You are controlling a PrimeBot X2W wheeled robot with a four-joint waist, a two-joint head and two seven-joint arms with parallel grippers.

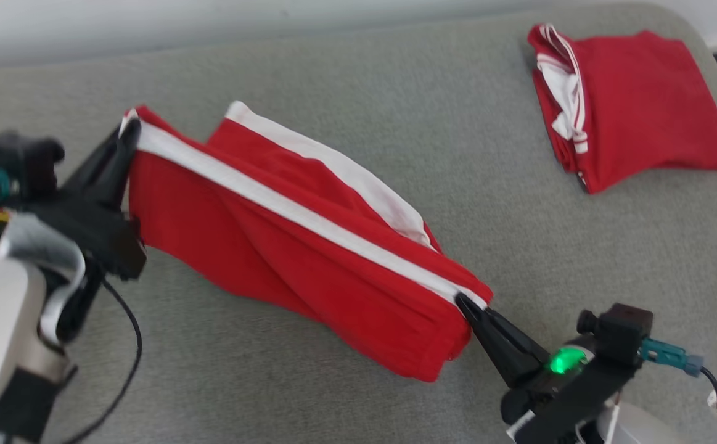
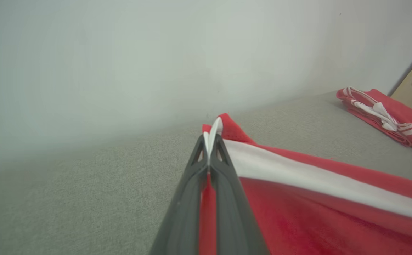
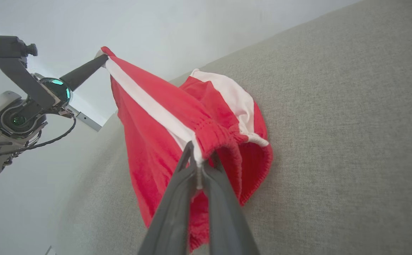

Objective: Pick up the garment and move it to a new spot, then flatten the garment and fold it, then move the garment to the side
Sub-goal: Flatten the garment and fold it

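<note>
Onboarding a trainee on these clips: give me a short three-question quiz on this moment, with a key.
1. True or false: the left gripper and the right gripper are both shut on the held garment.
2. The folded garment lies: A) under the held garment; B) apart, at the far right of the grey surface; C) between the left fingers.
3. Fill in: the right fingers pinch the held garment at its ___ stripe.
Key: 1 true; 2 B; 3 white.
</note>
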